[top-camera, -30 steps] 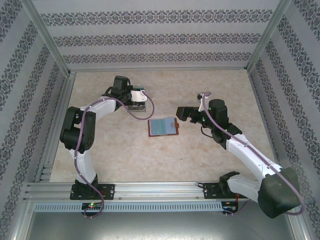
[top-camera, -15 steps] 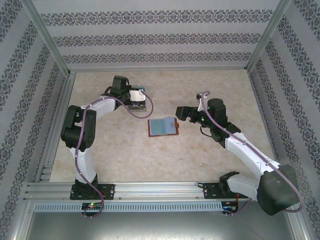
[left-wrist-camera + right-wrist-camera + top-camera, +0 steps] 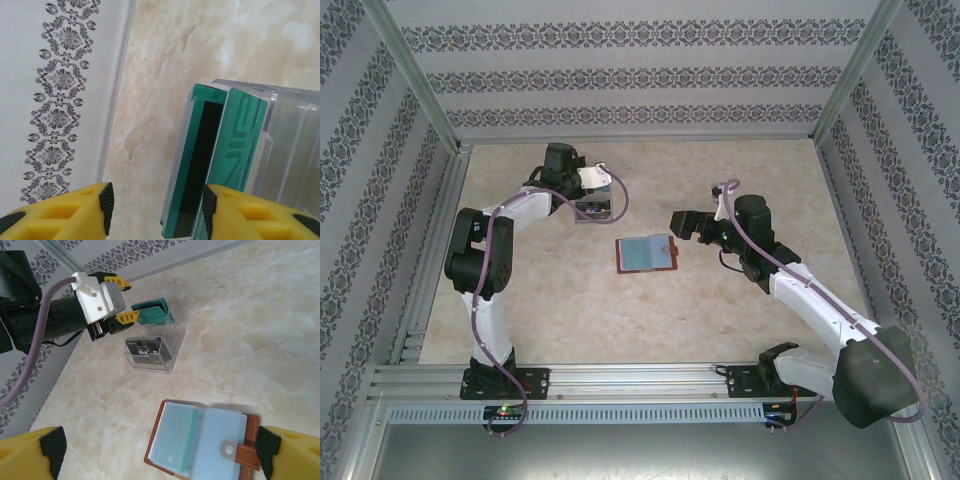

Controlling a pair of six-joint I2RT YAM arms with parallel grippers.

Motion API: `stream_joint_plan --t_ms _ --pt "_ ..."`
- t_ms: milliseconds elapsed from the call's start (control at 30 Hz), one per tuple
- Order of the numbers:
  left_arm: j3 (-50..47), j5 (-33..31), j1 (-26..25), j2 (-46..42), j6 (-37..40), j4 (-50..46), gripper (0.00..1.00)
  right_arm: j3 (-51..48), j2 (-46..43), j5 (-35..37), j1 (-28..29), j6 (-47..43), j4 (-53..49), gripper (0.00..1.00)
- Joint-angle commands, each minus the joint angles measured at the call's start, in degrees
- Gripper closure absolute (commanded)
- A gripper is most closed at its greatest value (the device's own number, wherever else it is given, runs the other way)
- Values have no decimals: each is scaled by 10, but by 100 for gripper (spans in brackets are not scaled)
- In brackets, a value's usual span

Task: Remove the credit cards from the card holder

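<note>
two arms are reaching over the marbled bench (image 3: pixel 550 310). the left pincer (image 3: pixel 155 205) is hovering toward the far left corner, at the clear box (image 3: pixel 175 335), with its yellow fingers (image 3: pixel 75 212) standing spread. a stack of teal cards (image 3: pixel 200 160) is standing on edge between them, just beside the right pad, while bare bench is showing between the stack and the left pad, so nothing is being pinched. seen from the right wrist, those teal cards are sitting in the box compartment nearer the far edge, and a row of dark cards (image 3: pixel 147 351) is sitting in the nearer one. the card holder (image 3: pixel 647 254) is lying open and flat around the middle of the bench, apart from the box, its brown leather rim framing grey-blue pockets and its strap (image 3: pixel 242 450) lying across its right end. a pale card (image 3: pixel 172 440) is showing in its left pocket. the right pincer (image 3: pixel 677 224) is hovering just beside the holder's right end, jaws spread wide, gripping nothing.
</note>
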Motion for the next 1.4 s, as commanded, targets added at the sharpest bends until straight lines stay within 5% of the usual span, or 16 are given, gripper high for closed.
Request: stream_joint_plan --t_ms 0,333,500,567,867,1367 --pt "7 6 8 -16 -47 23 44 17 7 -14 -7 10 9 2" --pt "19 -18 19 -102 -233 25 17 46 40 -30 -7 33 -26 2" --pt "-5 32 20 -132 -205 -6 15 51 45 -37 -6 45 -33 2" --pt "-21 68 19 -137 -177 -30 0 48 41 -37 -6 45 -35 2" --pt "-31 63 7 -93 -96 -85 1 34 13 -23 -3 41 -52 2" --pt "19 -13 -8 -5 -105 -42 0 47 16 -19 -7 30 -71 2"
